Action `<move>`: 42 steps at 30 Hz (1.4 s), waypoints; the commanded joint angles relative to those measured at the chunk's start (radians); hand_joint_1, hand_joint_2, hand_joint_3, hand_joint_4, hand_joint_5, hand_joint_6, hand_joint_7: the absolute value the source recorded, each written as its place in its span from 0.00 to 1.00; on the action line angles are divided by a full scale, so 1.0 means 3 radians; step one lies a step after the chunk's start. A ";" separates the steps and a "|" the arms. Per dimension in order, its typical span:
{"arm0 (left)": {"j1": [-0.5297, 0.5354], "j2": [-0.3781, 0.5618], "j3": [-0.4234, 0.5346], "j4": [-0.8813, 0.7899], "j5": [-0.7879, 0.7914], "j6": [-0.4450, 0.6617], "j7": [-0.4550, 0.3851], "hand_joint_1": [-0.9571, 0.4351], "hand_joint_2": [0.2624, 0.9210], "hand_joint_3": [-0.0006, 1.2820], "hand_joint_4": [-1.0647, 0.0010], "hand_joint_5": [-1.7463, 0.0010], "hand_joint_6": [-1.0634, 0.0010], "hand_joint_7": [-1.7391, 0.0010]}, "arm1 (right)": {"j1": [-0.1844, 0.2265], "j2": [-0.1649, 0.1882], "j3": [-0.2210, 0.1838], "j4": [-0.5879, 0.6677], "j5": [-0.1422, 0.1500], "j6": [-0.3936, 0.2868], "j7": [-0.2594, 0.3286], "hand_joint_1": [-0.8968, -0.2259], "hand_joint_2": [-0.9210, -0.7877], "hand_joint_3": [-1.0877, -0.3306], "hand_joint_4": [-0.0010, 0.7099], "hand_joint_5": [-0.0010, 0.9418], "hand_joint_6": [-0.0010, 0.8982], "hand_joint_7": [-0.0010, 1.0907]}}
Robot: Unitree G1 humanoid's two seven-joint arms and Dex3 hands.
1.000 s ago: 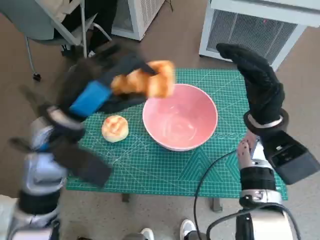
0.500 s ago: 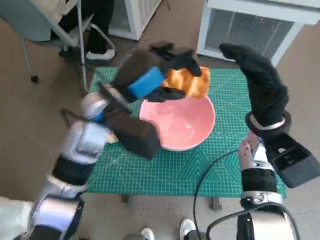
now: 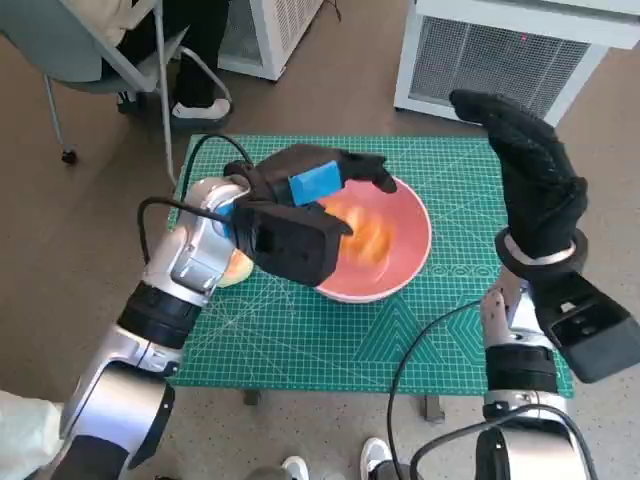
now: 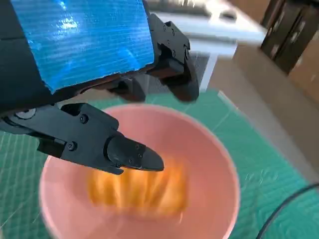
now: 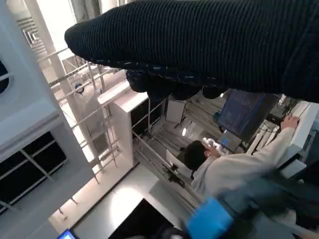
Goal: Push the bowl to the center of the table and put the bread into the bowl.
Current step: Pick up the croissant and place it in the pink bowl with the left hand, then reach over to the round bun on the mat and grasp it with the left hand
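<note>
- My left hand (image 3: 312,183) hangs over the pink bowl (image 3: 405,262), blue-taped back up, fingers apart and holding nothing.
- In the left wrist view the same hand (image 4: 84,79) spreads its black fingers (image 4: 130,153) above the bowl's (image 4: 219,164) hollow, clear of what lies inside.
- The bread (image 3: 362,232), a golden-brown blurred lump, is inside the bowl, under my left hand; from the left wrist camera it (image 4: 139,186) shows low in the hollow, too smeared for me to tell whether it has come to rest.
- The bowl sits on the green cutting mat (image 3: 300,335) that covers the table, roughly in its middle.
- A second, round bun (image 3: 237,268) lies on the mat beside the bowl, mostly hidden behind my left forearm.
- My right hand (image 3: 530,175) is raised above the mat's right side, well apart from the bowl, gloved fingers extended and open, gripping nothing.
- The right wrist view shows the glove (image 5: 199,45) and a seated person in white (image 5: 234,167).
</note>
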 commanded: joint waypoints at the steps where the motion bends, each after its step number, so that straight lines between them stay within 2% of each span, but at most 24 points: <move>1: 0.0042 0.0043 0.0114 -0.0040 -0.0102 -0.0145 0.0120 0.43 1.00 0.02 0.87 1.00 0.79 0.88 | 0.0096 -0.0044 0.0016 -0.0032 -0.0054 0.0050 -0.0048 0.49 0.00 0.46 0.37 0.00 0.29 0.16; 8: 0.0155 0.0220 0.0311 -0.0196 -0.0231 -0.0468 0.0242 0.44 1.00 0.01 0.93 1.00 0.82 0.94 | 0.0100 -0.0034 0.0022 -0.0044 -0.0076 0.0050 -0.0078 0.49 0.00 0.46 0.37 0.00 0.29 0.16; 17: 0.0403 0.0607 0.0673 -0.0485 -0.0388 -0.0832 0.0373 0.45 1.00 0.00 0.86 0.99 0.75 0.96 | 0.0104 -0.0009 0.0042 -0.0046 -0.0088 0.0035 -0.0101 0.48 0.00 0.47 0.37 0.00 0.28 0.17; 22: 0.0631 0.0867 0.0880 -0.0597 -0.0476 -0.0811 0.0355 0.46 1.00 0.00 0.80 0.99 0.70 0.96 | 0.0113 -0.0002 0.0051 -0.0058 -0.0065 0.0035 -0.0099 0.48 0.00 0.47 0.38 0.00 0.28 0.18; 29: 0.0789 0.1142 0.0964 -0.0379 -0.0424 -0.0743 0.0340 0.46 1.00 0.00 0.78 0.99 0.68 0.96 | 0.0113 -0.0004 0.0055 -0.0056 -0.0052 0.0045 -0.0100 0.48 0.00 0.47 0.38 0.00 0.28 0.19; 42: 0.0919 0.1269 0.0858 0.0091 -0.0401 -0.0606 0.0185 0.47 1.00 0.02 0.79 1.00 0.69 0.98 | 0.0086 0.0013 0.0066 -0.0010 -0.0083 0.0026 -0.0126 0.49 0.00 0.48 0.38 0.00 0.28 0.20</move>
